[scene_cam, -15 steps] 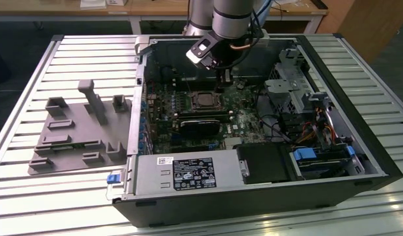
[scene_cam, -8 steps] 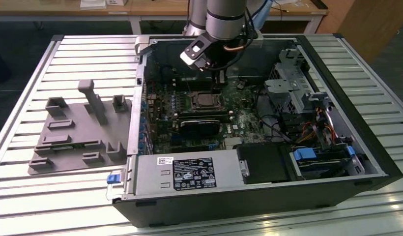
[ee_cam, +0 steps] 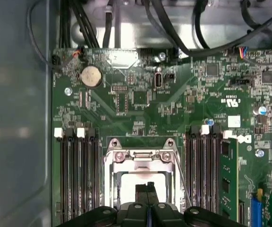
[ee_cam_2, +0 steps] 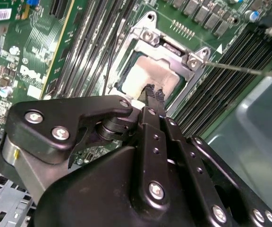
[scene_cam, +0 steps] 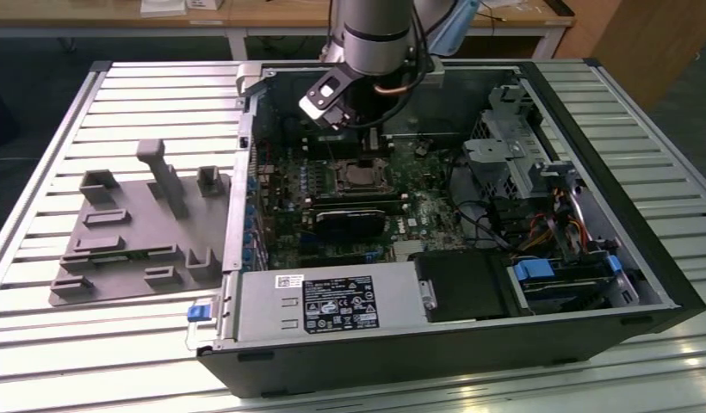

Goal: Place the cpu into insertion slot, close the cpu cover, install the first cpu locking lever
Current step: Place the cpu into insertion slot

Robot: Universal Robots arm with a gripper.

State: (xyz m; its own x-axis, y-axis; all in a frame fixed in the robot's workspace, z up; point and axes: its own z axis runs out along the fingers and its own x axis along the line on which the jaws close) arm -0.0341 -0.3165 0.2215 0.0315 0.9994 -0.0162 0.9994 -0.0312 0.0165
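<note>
The cpu [ee_cam_2: 148,75] shows its dull silver face through the window of the cpu cover [ee_cam_2: 174,51], which lies down over it. Both sit in the insertion slot [scene_cam: 359,176] on the green board. In the first wrist view the cpu cover [ee_cam: 140,163] frames the cpu [ee_cam: 126,187]. My gripper [ee_cam_2: 154,92] hangs just above the chip's face, its two thin black fingers pressed together with nothing between them. In the first wrist view the gripper [ee_cam: 147,188] hangs over the window. A thin metal locking lever [ee_cam_2: 240,69] sticks out free from the socket's side.
Black memory slots [ee_cam: 79,175] flank the socket on both sides. A black card [scene_cam: 353,219] lies just in front of the socket, and a power supply [scene_cam: 330,301] sits at the case front. Drive cages and cables [scene_cam: 525,163] fill the exterior view's right. A grey fixture plate [scene_cam: 135,232] lies outside the case.
</note>
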